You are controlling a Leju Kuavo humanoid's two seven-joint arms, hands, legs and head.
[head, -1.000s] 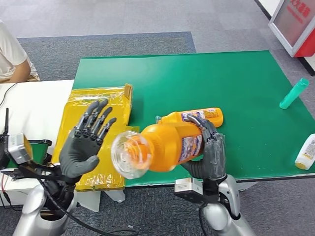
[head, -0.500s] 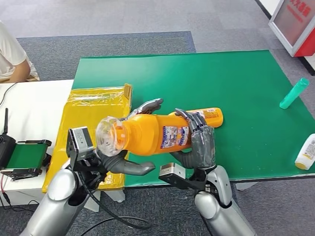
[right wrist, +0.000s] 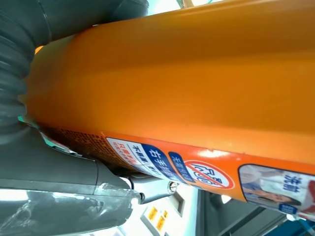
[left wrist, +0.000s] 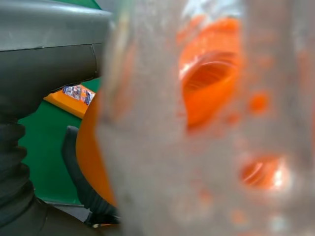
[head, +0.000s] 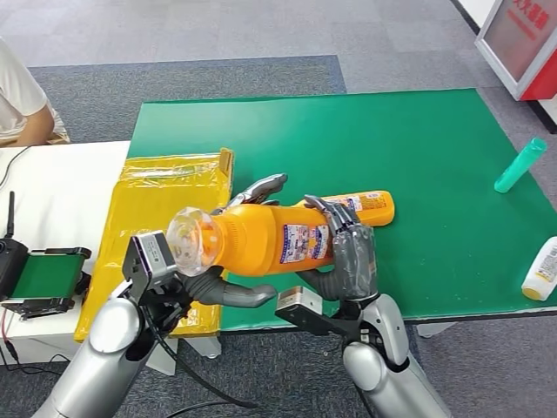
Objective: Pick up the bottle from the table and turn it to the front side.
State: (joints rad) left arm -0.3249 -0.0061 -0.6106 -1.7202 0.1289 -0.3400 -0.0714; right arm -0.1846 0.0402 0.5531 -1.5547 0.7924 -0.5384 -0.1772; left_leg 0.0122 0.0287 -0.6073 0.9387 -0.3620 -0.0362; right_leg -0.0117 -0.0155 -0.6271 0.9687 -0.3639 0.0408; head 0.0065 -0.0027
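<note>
An orange bottle (head: 263,248) with a clear cap (head: 187,242) lies level in the air over the front edge of the green mat (head: 394,139), cap toward my left. My right hand (head: 352,257) grips its base end, fingers over the label. My left hand (head: 226,292) cups the neck end, thumb beneath and fingers reaching up behind. The left wrist view has the blurred cap (left wrist: 208,123) close up, the orange body (left wrist: 89,147) behind it and my thumb (left wrist: 44,64). In the right wrist view the bottle (right wrist: 185,73) lies against my right hand (right wrist: 55,187).
A second orange bottle (head: 371,205) lies on the mat just behind the held one. A teal bottle (head: 520,165) and a white-and-yellow bottle (head: 542,270) lie at the right edge. A yellow bag (head: 164,218) spans the mat and white table (head: 52,192). A person (head: 20,96) sits far left.
My left hand swung in from an open pose at the left and came under the bottle's neck. The bottle shifted left and levelled out. Little has moved in the last half second.
</note>
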